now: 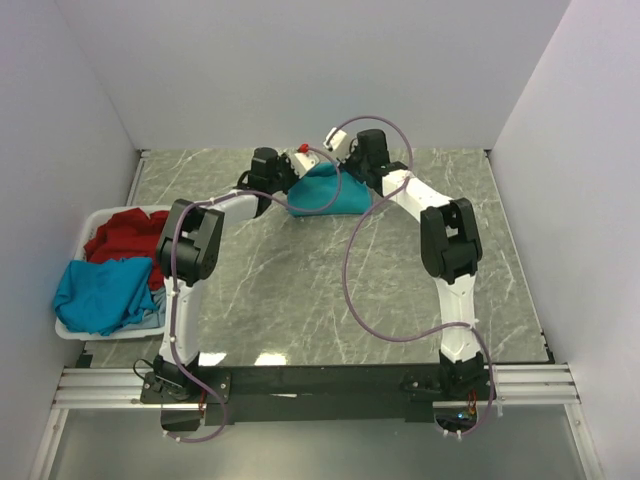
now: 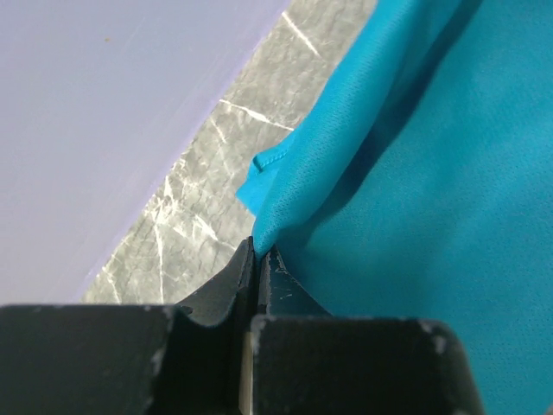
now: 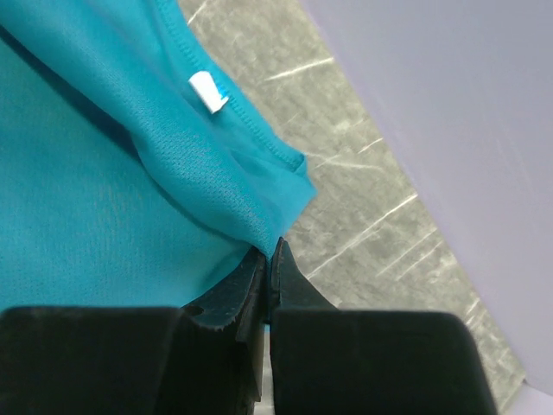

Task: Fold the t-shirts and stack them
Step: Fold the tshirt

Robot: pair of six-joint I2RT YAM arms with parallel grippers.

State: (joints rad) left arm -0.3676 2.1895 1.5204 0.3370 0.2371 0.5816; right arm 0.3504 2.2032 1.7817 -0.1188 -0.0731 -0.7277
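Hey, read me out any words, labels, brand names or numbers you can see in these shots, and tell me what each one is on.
No readable text in any view.
White tag near a stitched edge of the teal t-shirt: too small to make out any lettering.
White basket and marbled table: no print visible.

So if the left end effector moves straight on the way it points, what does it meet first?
The teal t-shirt that the left end effector pinches; past it, probably the marble table, though depth is unclear.
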